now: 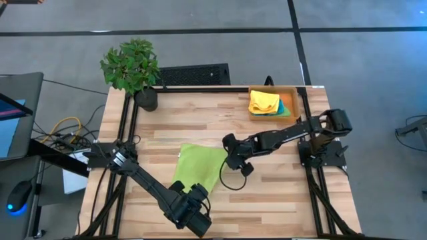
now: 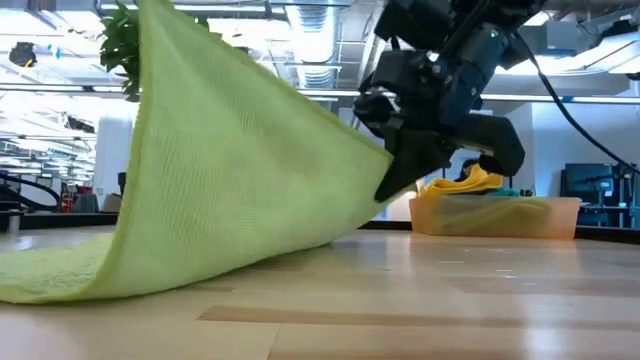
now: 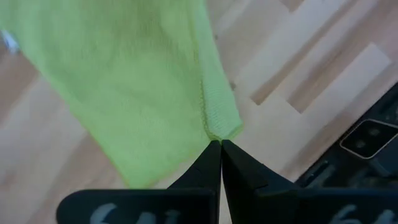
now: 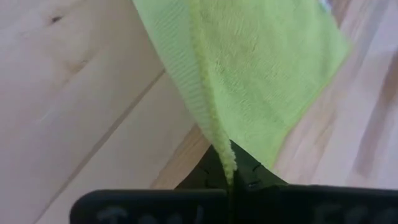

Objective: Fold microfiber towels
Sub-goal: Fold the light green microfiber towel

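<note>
A lime towel (image 1: 199, 167) lies near the table's middle, partly raised. In the low view its one end (image 2: 50, 270) rests on the table and the rest (image 2: 240, 170) rises like a tent. My left gripper (image 1: 198, 194) is shut on its near corner. My right gripper (image 1: 231, 162) is shut on its right corner. A yellow towel (image 1: 264, 101) lies on a teal one (image 1: 287, 107) in the orange tray (image 1: 295, 90) at the far right. A second green towel shows in the tray too. My left gripper pinches a hemmed corner of the lime towel (image 3: 216, 132) between its two shut fingers, only at their tips. The cloth spreads away from the fingers over the table, drawn fairly flat. One layer or several, I cannot tell. My right gripper pinches the towel's corner (image 4: 222, 155) between its shut fingers, coming slanting down from the table's right side (image 2: 395, 180). The corner is lifted clear of the table. A hemmed edge runs away from the fingers, and the cloth slopes up, fairly taut.
A potted plant (image 1: 132, 67) stands at the table's far left corner. The tray (image 2: 495, 215) stands behind my right gripper in the low view. Bare wood (image 1: 280, 193) lies at the near right. A cable loop (image 1: 230, 183) hangs under my right arm.
</note>
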Robot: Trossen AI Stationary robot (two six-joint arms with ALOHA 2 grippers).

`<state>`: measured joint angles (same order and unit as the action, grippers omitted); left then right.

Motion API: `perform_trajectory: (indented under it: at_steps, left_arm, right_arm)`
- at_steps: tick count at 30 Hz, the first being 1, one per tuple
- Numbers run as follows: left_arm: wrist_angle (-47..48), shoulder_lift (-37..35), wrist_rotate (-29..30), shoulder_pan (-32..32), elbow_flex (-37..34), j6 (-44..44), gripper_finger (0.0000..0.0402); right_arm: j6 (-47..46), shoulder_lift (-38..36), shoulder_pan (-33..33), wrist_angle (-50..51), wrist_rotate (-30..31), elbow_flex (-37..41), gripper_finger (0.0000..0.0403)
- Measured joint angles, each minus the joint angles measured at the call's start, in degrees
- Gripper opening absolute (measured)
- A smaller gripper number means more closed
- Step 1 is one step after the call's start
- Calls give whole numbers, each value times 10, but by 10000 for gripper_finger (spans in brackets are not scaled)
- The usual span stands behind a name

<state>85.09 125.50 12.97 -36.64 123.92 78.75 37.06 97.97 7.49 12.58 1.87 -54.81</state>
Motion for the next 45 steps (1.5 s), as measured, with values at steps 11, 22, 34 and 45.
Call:
perform_trajectory:
  at_steps: [11,22,34,45]
  left_arm:
    - [-20,3,-38,-20,-47,164,0]
    - [-21,3,-64,-17,-90,266,0]
    - [-25,3,-46,-17,-90,339,0]
    - [35,2,-18,-17,-90,367,0]
  right_arm:
    - [106,8,-10,-93,-2,-2,11]
    - [137,13,-42,-189,-53,-1,10]
    - [165,27,-51,-238,-84,-1,8]
    - [156,104,-66,-272,-110,-32,8]
